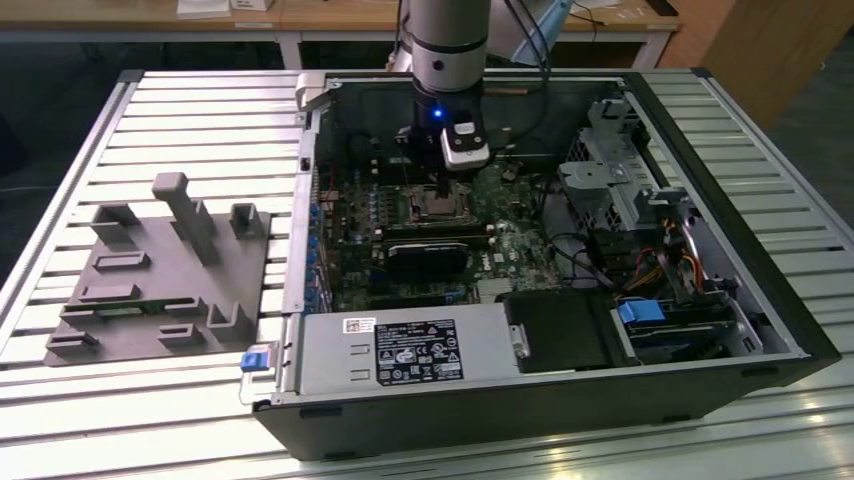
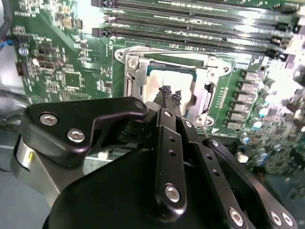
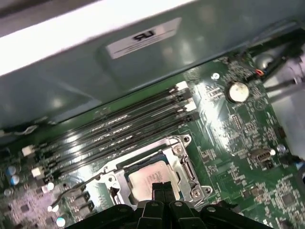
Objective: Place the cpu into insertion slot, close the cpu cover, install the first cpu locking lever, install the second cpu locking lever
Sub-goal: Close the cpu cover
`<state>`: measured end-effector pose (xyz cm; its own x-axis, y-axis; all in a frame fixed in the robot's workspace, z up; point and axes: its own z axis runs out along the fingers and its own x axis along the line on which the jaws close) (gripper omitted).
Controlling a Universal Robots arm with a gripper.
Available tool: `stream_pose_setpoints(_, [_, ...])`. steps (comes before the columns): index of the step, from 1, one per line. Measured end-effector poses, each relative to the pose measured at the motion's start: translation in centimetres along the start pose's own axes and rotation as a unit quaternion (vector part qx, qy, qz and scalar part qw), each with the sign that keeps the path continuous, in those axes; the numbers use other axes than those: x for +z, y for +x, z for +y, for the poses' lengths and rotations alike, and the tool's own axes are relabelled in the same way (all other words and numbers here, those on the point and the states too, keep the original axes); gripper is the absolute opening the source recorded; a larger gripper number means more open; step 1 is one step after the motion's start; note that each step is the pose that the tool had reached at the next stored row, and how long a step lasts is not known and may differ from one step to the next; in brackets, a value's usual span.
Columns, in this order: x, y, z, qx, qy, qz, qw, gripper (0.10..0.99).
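The cpu [image 2: 161,79] [image 3: 146,179], a small square chip with a dull silvery top, lies flat in the insertion slot [image 2: 127,88] on the green board. Around it sits the cpu cover [image 2: 208,93] [image 3: 177,153], a thin silver frame that looks lowered. My gripper [image 2: 171,93] [image 3: 162,187] [image 1: 447,190] hovers just above the chip with its black fingers pressed together and nothing between them. I cannot tell whether the tips touch the metal. A thin wire lever [image 3: 78,187] sticks out beside the socket.
Long black memory slots [image 2: 190,21] [image 3: 119,131] run alongside the socket. The case's metal wall [image 3: 143,67] rises behind them. A black block [image 1: 427,262], the power supply [image 1: 400,350] and drive cages [image 1: 614,180] crowd the open case. A grey fixture [image 1: 160,270] rests on the table at the exterior view's left.
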<state>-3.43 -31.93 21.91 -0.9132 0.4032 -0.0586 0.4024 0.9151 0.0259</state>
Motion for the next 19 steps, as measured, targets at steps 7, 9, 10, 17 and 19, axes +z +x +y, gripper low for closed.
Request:
stream_pose_setpoints(7, [0.12, 0.01, 0.0, -0.063, -0.0022, 0.0012, 0.998, 0.102])
stream_pose_setpoints(9, [0.17, 0.01, 0.0, -0.081, -0.0033, 0.0016, 0.9967, 0.102])
stream_pose_setpoints(10, [0.2, 0.01, -0.01, -0.091, -0.0038, 0.0018, 0.9959, 0.102])
stream_pose_setpoints(17, [0.38, -0.06, -0.3, -0.105, -0.0046, 0.0022, 0.9945, 0.102])
stream_pose_setpoints(19, [0.42, -0.05, -0.35, -0.107, -0.0047, 0.0023, 0.9943, 0.102])
